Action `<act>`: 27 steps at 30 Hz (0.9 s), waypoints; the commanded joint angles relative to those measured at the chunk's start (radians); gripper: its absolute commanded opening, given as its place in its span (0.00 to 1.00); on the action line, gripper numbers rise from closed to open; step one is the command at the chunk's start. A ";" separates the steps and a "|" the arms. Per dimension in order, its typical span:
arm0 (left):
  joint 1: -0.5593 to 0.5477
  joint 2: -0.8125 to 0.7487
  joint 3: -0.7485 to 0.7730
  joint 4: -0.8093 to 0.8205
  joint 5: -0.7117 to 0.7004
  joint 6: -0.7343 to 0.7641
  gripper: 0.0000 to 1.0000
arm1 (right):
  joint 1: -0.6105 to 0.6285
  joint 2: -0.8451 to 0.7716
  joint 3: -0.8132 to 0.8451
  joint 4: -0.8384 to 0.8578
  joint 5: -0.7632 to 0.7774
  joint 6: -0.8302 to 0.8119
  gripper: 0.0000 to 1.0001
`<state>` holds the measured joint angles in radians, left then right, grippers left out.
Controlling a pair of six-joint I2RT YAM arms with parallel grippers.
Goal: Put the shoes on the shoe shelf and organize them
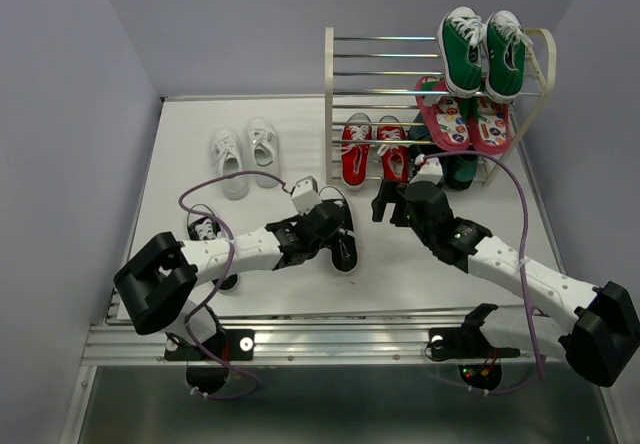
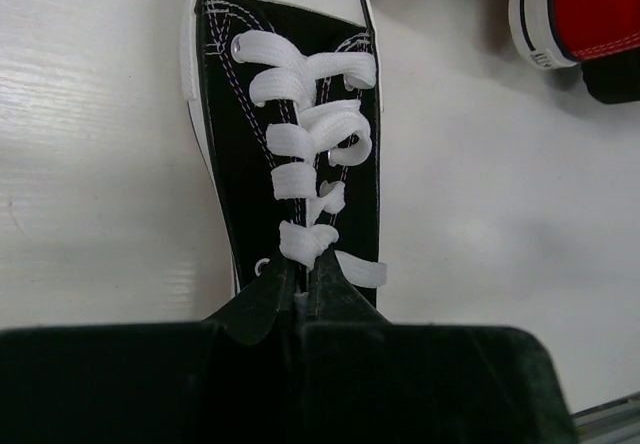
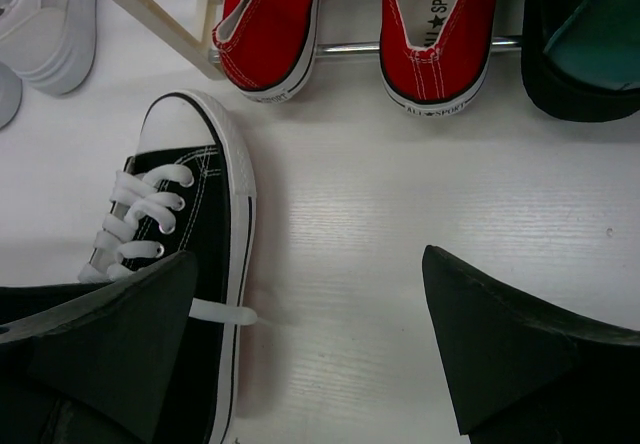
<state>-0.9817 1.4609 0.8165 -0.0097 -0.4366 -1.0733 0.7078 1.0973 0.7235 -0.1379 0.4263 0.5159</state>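
Observation:
My left gripper (image 1: 325, 226) (image 2: 303, 274) is shut on the tongue of a black sneaker (image 1: 341, 241) (image 2: 290, 144) that lies on the table, toe pointing to the shelf. The other black sneaker (image 1: 206, 232) sits beside the left arm. My right gripper (image 1: 390, 200) (image 3: 310, 304) hangs open over bare table just right of the held black sneaker (image 3: 195, 214), nothing between its fingers. The red pair (image 1: 374, 151) (image 3: 440, 34) rests on the lowest rods of the shoe shelf (image 1: 329, 74). The white pair (image 1: 245, 154) stands on the table left of the shelf.
Green sneakers (image 1: 483, 52) sit on the top tier and pink flip-flops (image 1: 460, 119) on a middle tier. A dark teal-lined shoe (image 3: 590, 44) is at the bottom right of the shelf. The shelf's slanted leg (image 3: 140, 4) stands near the red pair.

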 commanded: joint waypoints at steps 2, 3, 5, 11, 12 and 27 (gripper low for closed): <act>-0.021 0.015 0.111 -0.004 -0.117 -0.109 0.28 | 0.005 -0.019 -0.015 -0.015 -0.029 -0.027 1.00; -0.021 0.022 0.116 -0.037 -0.116 -0.114 0.42 | 0.005 -0.019 -0.015 -0.019 -0.037 -0.028 1.00; -0.023 0.033 0.122 -0.046 -0.100 -0.114 0.58 | 0.005 -0.019 -0.019 -0.022 -0.064 -0.033 1.00; -0.040 -0.019 0.104 -0.070 -0.102 -0.083 0.89 | 0.005 -0.030 -0.024 -0.038 -0.162 -0.088 1.00; -0.041 -0.031 0.099 -0.076 -0.102 -0.074 0.91 | 0.005 -0.027 -0.019 -0.048 -0.187 -0.097 1.00; 0.144 -0.373 0.014 -0.529 -0.229 -0.054 0.99 | 0.212 0.159 0.056 -0.034 -0.276 -0.041 1.00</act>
<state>-0.9218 1.2144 0.8848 -0.3820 -0.5884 -1.1282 0.8577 1.2339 0.7170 -0.2024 0.0994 0.4313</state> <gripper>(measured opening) 0.986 0.995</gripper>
